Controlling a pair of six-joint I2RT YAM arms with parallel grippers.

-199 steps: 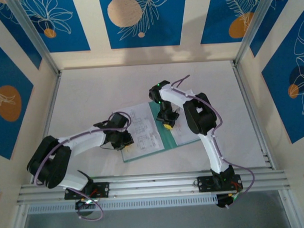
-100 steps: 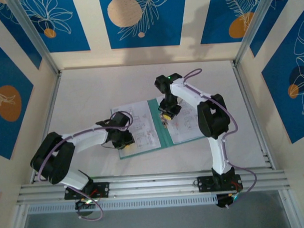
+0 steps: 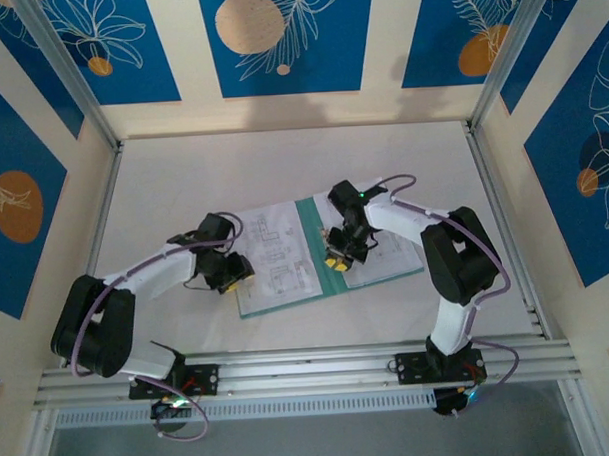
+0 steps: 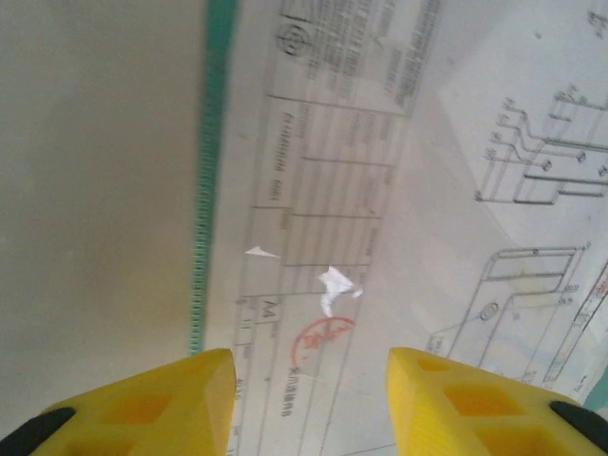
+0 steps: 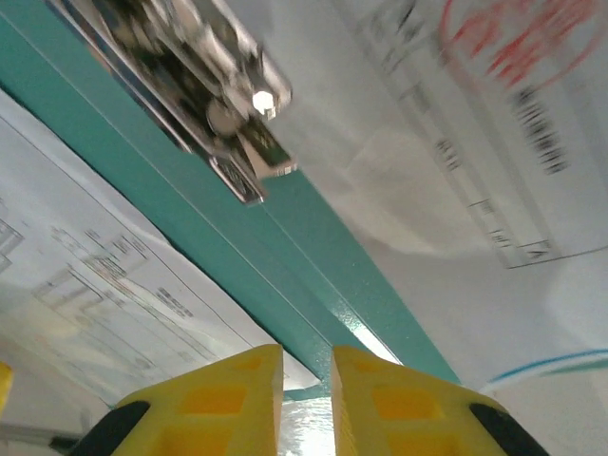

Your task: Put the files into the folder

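Plenty of bare bench (image 3: 182,172) surrounds the open teal-green card folder (image 3: 310,224); left fingers (image 4: 142,408) gape empty over printed white sheets (image 4: 380,190), right fingers (image 5: 209,399) barely parted, empty.

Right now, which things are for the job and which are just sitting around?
For the job: folder, files, clip inside the folder.
Just there: table, wall panels, rails.

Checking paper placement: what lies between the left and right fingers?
In the top view, a white printed paper sheet on the open teal-green card folder covers the stretch between the left fingers and right fingers.
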